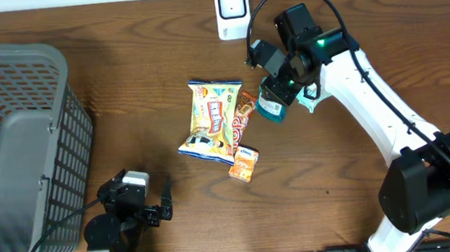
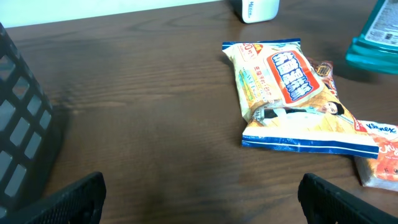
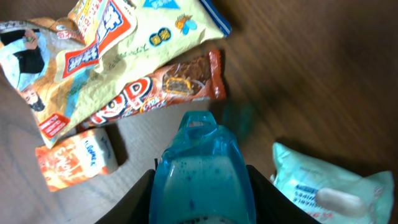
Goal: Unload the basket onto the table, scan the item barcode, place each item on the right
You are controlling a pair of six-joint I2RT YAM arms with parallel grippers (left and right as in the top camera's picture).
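A translucent blue bottle (image 3: 202,168) sits between the fingers of my right gripper (image 3: 202,194), which press against both its sides. From overhead the bottle (image 1: 272,102) is tilted low at the table, right of the snack pile, with the right gripper (image 1: 278,92) above it. A white barcode scanner (image 1: 232,11) stands at the table's far edge, behind the bottle. In the left wrist view the bottle (image 2: 373,37) shows at the far right. My left gripper (image 2: 202,199) is open over bare wood near the front edge, holding nothing.
A yellow snack bag (image 1: 212,119), a brown chocolate bar (image 1: 242,116) and an orange tissue pack (image 1: 244,163) lie mid-table. A pale teal wipes pack (image 3: 329,186) lies right of the bottle. A grey basket (image 1: 20,146) fills the left side.
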